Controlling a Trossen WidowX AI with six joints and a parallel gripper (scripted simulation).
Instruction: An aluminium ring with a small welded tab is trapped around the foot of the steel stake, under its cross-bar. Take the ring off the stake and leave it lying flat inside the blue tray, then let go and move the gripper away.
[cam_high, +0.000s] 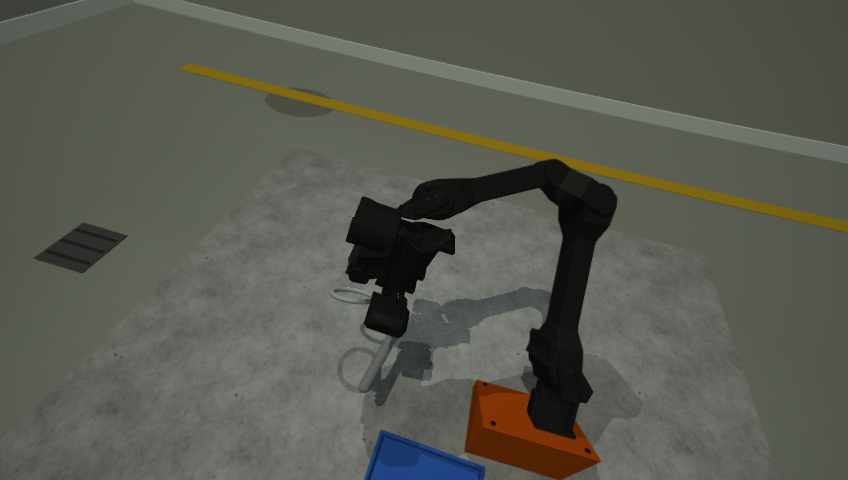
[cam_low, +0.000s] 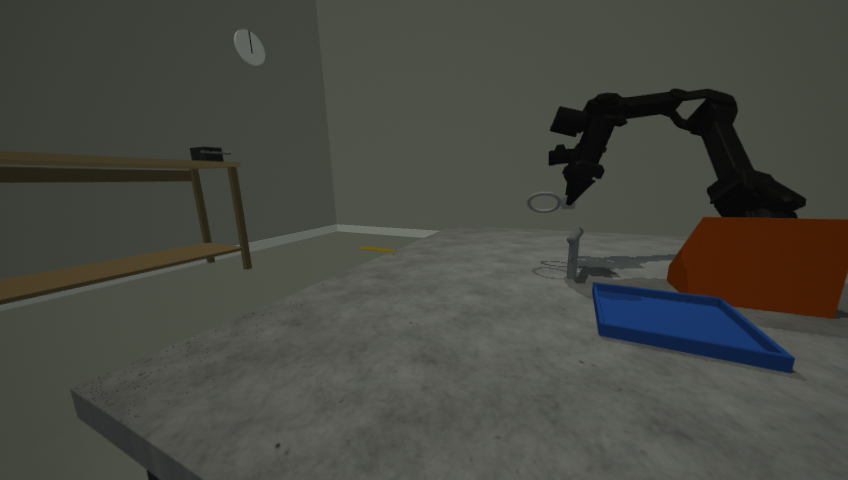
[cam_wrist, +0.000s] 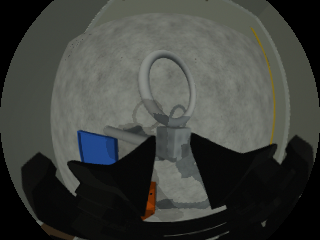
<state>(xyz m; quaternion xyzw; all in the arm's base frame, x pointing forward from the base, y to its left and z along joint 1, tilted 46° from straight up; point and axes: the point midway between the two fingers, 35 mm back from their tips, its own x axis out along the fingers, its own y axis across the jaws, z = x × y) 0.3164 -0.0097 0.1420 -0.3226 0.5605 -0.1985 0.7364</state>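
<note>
Pale grey stone-patterned tabletop (cam_high: 238, 356) (cam_low: 416, 356) (cam_wrist: 120, 45) is spreading under the work, with plain dull walls standing behind it in the exterior view. Above it the aluminium ring (cam_high: 351, 289) (cam_low: 528, 202) (cam_wrist: 144, 82) is hanging in the air, clear of the steel stake (cam_high: 376, 364) (cam_low: 573, 258) (cam_wrist: 131, 136), whose cross-bar is sitting lower than the ring.

In the exterior view the blue tray (cam_high: 428, 449) (cam_low: 684, 344) (cam_wrist: 97, 148) is lying to the near right of both gripper and stake; in the top view it is lying nearer than the stake and a little to the right. The coming move is therefore turning on a carry toward the near side and rightward, likely high enough to be passing over the cross-bar. The ring's hoop is reaching out to the left of the fingers, its plane looking clearly tilted, so the hoop, rather than the fingers, probably needs centring over the tray.

The gripper (cam_high: 386, 324) (cam_low: 569, 201) (cam_wrist: 172, 138) is clenching the small welded tab (cam_low: 572, 204) (cam_wrist: 173, 142), its fingers standing partly apart with the tab between them. With the hold at one edge only, the ring could be tipping if it brushes the tray's rim. Lowering and letting go are remaining.
</note>
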